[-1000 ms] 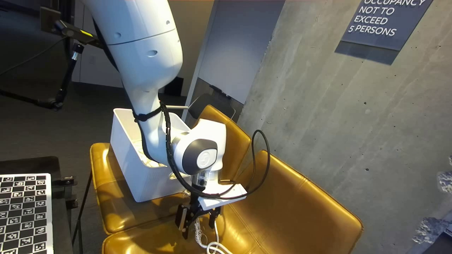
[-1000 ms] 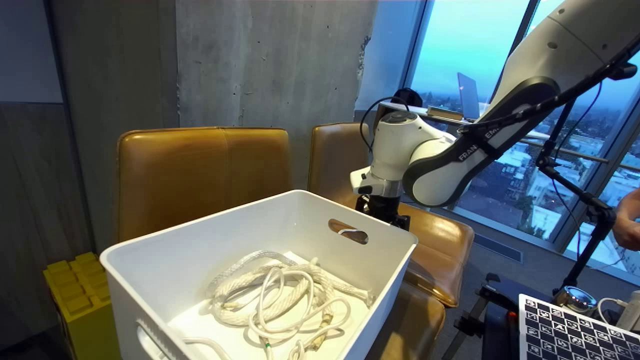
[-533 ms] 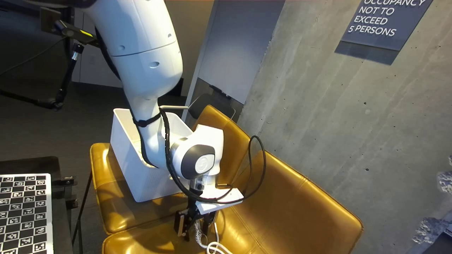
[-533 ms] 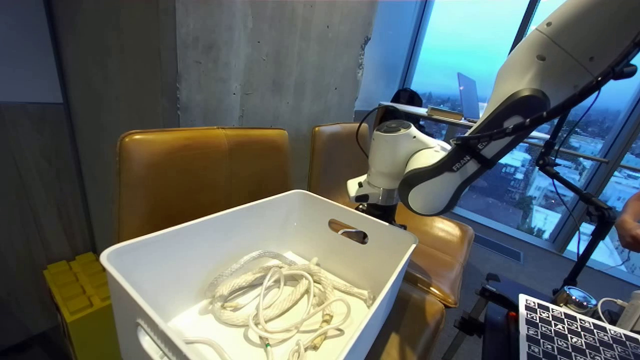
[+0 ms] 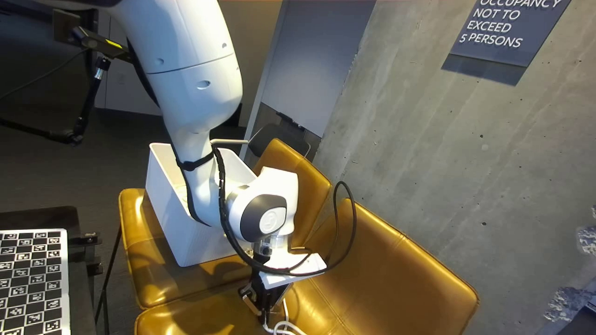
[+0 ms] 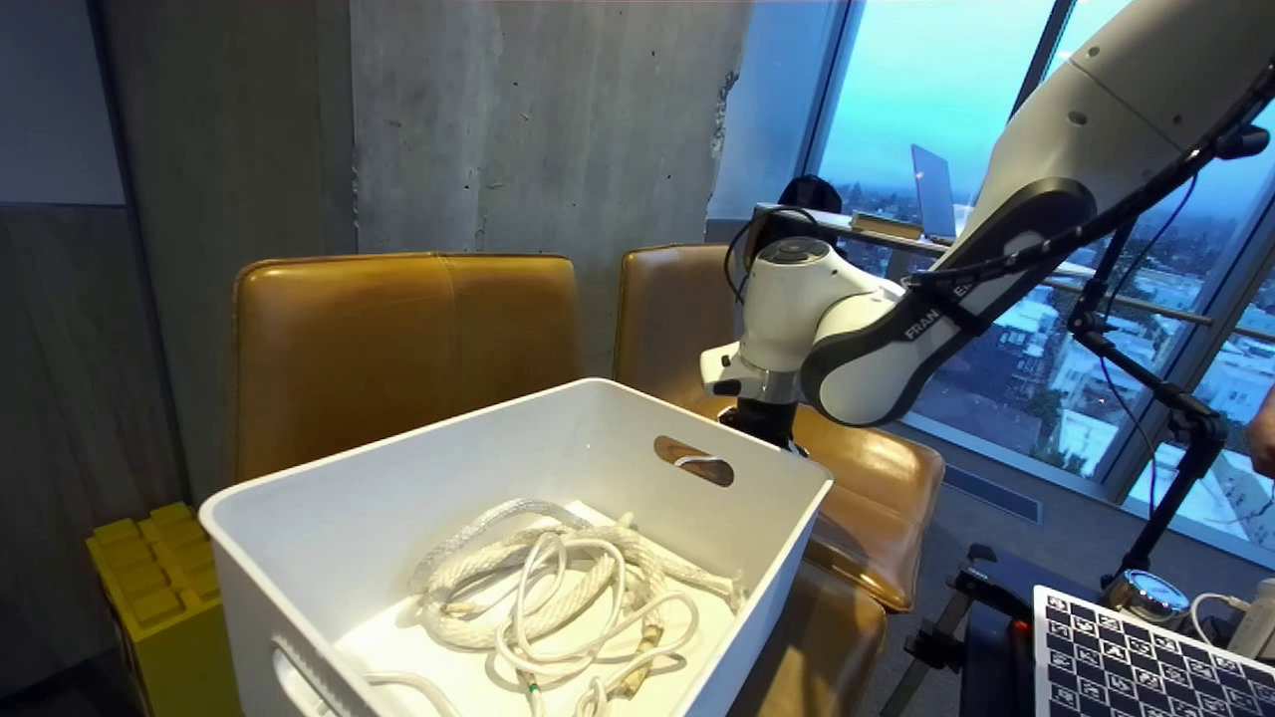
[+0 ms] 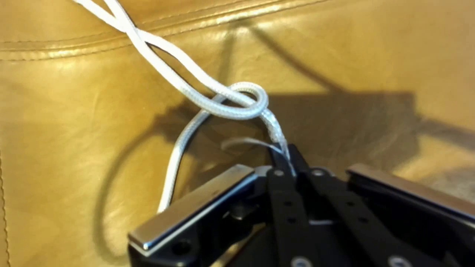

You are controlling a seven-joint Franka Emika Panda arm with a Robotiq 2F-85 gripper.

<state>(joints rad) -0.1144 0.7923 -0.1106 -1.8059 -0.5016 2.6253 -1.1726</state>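
While the white rope [image 7: 237,113] lies looped on a tan leather chair seat [image 7: 66,129], you have your gripper [image 7: 288,157] right at it, its fingers [image 7: 282,194] narrow and pinching one braided part [image 7: 275,130] between their tips. Just ahead of the fingertips, the rope curls across itself; two lengths run off toward the top of the wrist view, and another passes alongside the gripper. A thin, blurred wisp [image 7: 243,141] sticks out near the tips. On the neighboring chair [image 5: 144,251] stands a white bin [image 5: 191,246] with coiled ropes [image 6: 478,632] inside, and a concrete wall [image 6: 548,119] rises behind both chairs in both exterior views.
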